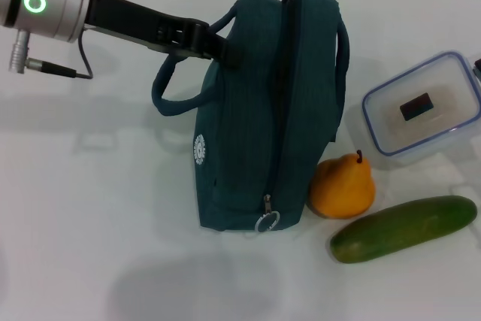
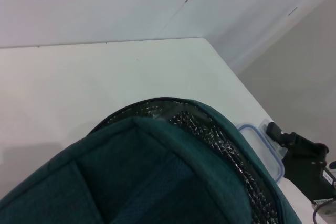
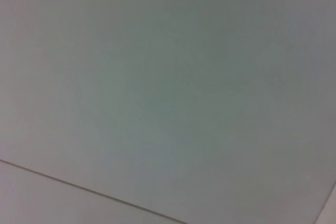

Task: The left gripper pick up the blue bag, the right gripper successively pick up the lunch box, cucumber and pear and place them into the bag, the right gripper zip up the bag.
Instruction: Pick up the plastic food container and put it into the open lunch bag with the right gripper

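Observation:
The blue bag (image 1: 255, 125) stands upright in the middle of the table, its zipper pull (image 1: 267, 220) at the near end. In the left wrist view the bag (image 2: 157, 182) is open, with silver lining showing. My left gripper (image 1: 222, 44) is shut on the bag's far top edge by a handle. The clear lunch box (image 1: 421, 107) with a blue rim lies to the right of the bag. The orange pear (image 1: 343, 186) rests against the bag. The cucumber (image 1: 406, 228) lies in front of the pear. My right gripper (image 2: 278, 132) grips the lunch box's rim.
The white table (image 1: 90, 208) ends at a far edge by the wall. The bag's loose handle (image 1: 171, 92) hangs to its left. The right wrist view shows only a plain pale surface.

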`<state>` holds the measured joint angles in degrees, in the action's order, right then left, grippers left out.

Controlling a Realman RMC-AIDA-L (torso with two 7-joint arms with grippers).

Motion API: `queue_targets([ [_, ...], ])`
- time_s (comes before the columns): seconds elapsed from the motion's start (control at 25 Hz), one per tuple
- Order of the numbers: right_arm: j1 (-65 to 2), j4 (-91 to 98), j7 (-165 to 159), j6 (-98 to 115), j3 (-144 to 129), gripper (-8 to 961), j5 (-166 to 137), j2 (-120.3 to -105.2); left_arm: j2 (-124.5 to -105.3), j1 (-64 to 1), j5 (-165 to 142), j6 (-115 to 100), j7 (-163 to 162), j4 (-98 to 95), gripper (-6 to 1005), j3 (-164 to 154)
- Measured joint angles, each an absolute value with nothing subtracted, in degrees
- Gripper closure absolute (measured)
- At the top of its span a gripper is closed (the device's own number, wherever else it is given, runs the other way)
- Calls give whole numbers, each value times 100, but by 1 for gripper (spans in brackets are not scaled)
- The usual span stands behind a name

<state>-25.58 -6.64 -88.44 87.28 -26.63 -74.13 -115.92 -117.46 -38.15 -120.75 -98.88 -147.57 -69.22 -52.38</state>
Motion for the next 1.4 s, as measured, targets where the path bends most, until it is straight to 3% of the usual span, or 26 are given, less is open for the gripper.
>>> queue_targets([
  [0.92,-2549,-455,-9499,9351,-2644,856,-7389,-11584,-11698,-4004,-12081,-9893,-14786,-7023,940,-5254],
  [1.4,-2727,-448,-10018,9717,-2581,856,-7233,-11606,-11765,-4034,-12111,-9879,-14646,-7022,940,-5262],
])
